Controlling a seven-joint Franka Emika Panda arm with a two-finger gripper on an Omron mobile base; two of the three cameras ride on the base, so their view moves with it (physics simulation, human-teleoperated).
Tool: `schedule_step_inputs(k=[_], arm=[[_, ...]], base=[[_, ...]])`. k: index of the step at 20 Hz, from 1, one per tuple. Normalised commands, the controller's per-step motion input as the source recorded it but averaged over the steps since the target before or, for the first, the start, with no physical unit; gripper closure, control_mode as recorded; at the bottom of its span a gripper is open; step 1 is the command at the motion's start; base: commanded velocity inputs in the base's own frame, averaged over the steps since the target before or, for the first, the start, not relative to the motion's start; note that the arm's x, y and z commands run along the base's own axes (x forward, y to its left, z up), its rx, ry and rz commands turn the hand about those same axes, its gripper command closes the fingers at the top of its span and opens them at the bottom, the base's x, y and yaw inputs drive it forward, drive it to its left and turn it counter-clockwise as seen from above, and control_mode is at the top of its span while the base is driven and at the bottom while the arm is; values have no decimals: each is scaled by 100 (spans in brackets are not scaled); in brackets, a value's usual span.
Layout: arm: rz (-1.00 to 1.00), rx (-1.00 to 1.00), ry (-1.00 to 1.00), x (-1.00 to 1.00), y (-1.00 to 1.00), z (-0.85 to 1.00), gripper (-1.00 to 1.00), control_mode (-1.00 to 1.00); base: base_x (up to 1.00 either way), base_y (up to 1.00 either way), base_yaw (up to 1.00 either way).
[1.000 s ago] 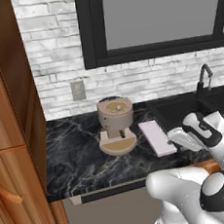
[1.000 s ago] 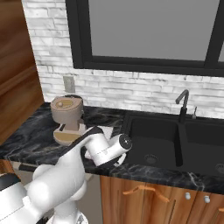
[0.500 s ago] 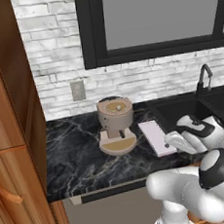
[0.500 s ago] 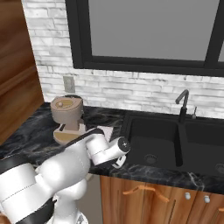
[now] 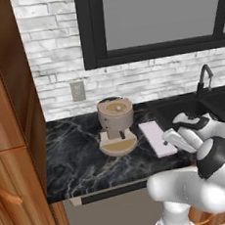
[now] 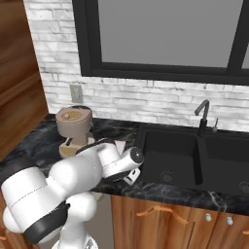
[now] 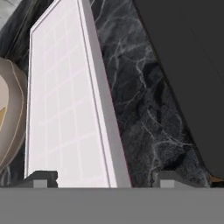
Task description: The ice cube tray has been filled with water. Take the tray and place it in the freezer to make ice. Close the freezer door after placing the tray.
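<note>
While the ice cube tray (image 7: 65, 109) lay flat on the counter (image 5: 80, 157) beside the coffee machine (image 5: 116, 126) | claw (image 7: 103, 178) spread, fingertips (image 7: 41, 177) straddling the tray's near end

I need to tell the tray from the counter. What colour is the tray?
Pale pinkish-white with a faint grid, the ice cube tray shows best in the hand view.

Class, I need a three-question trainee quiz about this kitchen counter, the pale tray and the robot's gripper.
1. True or false: the thin pale pinkish-white rectangular ice cube tray lies flat on the black marble counter.
2. What stands left of the tray: A) the round tan coffee machine, B) a kettle?
3. Fill in: the gripper is ____ the tray, its jaws standing either side of the tray's long rim.

Key: 1 true; 2 A; 3 above.
</note>
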Motion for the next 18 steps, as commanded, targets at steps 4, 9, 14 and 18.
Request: schedule_step_inputs(k=[4, 9, 14, 18], arm=[[0, 0, 0, 0, 70, -38, -100, -100], [0, 0, 2, -10, 64, -39, -100, -100], [0, 4, 5, -22, 58, -53, 100, -100], [4, 13, 0, -35, 38, -26, 100, -100]], base=[[0, 0, 0], [0, 0, 0], [0, 0, 0], [0, 0, 0]])
